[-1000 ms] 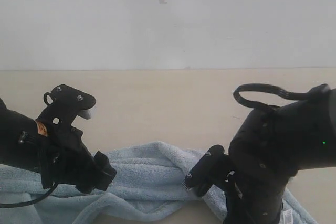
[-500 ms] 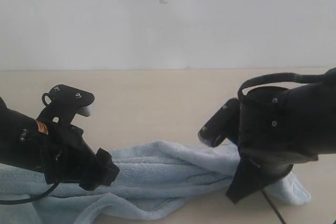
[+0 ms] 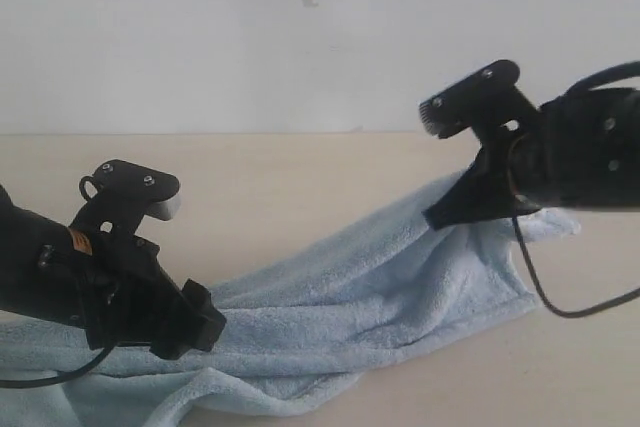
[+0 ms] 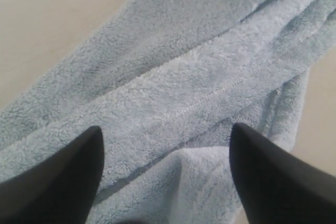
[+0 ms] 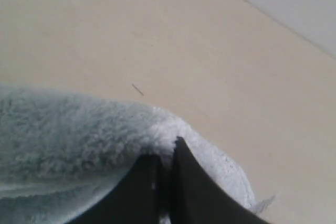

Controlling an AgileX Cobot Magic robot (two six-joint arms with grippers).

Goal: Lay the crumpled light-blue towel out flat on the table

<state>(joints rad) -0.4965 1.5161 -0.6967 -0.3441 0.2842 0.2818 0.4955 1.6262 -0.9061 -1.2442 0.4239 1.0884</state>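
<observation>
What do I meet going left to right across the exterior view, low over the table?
Left gripper, open → sloping middle stretch of the towel → right gripper, shut on the towel's raised end.

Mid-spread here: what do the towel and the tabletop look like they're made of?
The towel looks like soft terry-type cloth, pale blue and matte; its fuzzy pile and a stitched hem line show in the left wrist view. The table has a smooth, matte beige top, perhaps laminate or painted wood; no grain shows, so that stays open.
</observation>
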